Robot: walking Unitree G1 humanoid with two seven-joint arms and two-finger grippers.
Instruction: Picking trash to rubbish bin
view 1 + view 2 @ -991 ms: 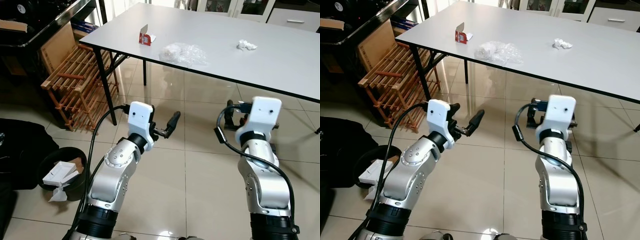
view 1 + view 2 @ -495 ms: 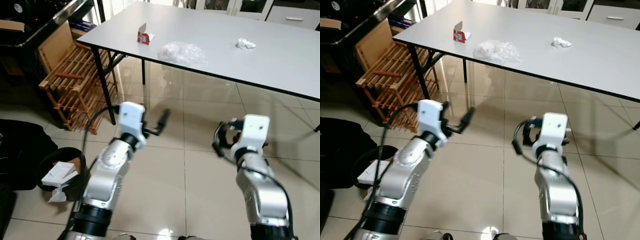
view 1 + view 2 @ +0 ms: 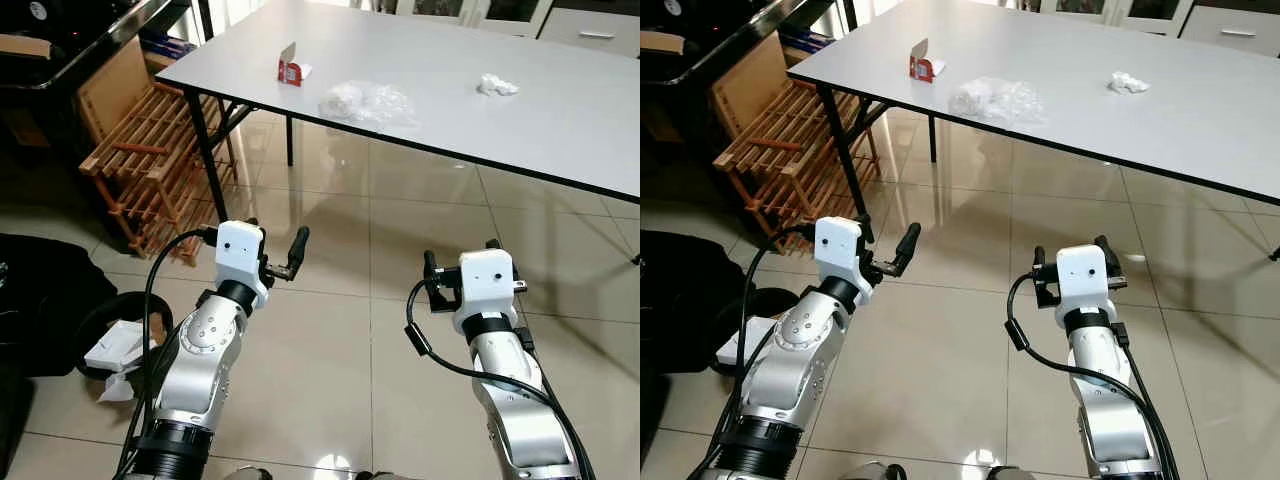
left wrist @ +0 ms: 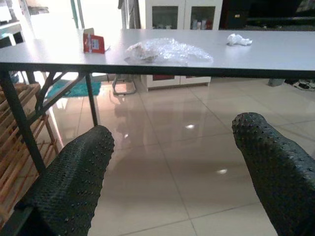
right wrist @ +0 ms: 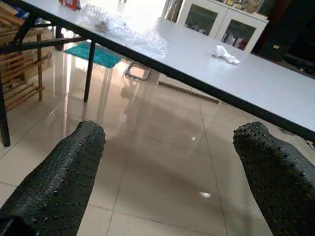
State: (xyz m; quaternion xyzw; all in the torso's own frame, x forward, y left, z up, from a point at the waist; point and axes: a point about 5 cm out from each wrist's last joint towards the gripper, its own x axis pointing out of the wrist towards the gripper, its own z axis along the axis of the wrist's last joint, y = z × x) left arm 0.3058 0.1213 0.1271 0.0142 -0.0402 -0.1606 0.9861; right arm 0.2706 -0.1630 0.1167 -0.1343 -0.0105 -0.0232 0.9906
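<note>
Your left claw (image 3: 285,262) and right claw (image 3: 455,280) hang with fingers spread over bare tiled floor (image 3: 340,330), short of the worktop (image 3: 560,110) edge. Ahead, the worktop's front rim and its black leg (image 3: 205,165) stand lower than both claws; above it, the surface lies open between the scattered items. To your left, a wooden rack (image 3: 150,160) and black bin (image 3: 120,340) crowd the floor.
</note>
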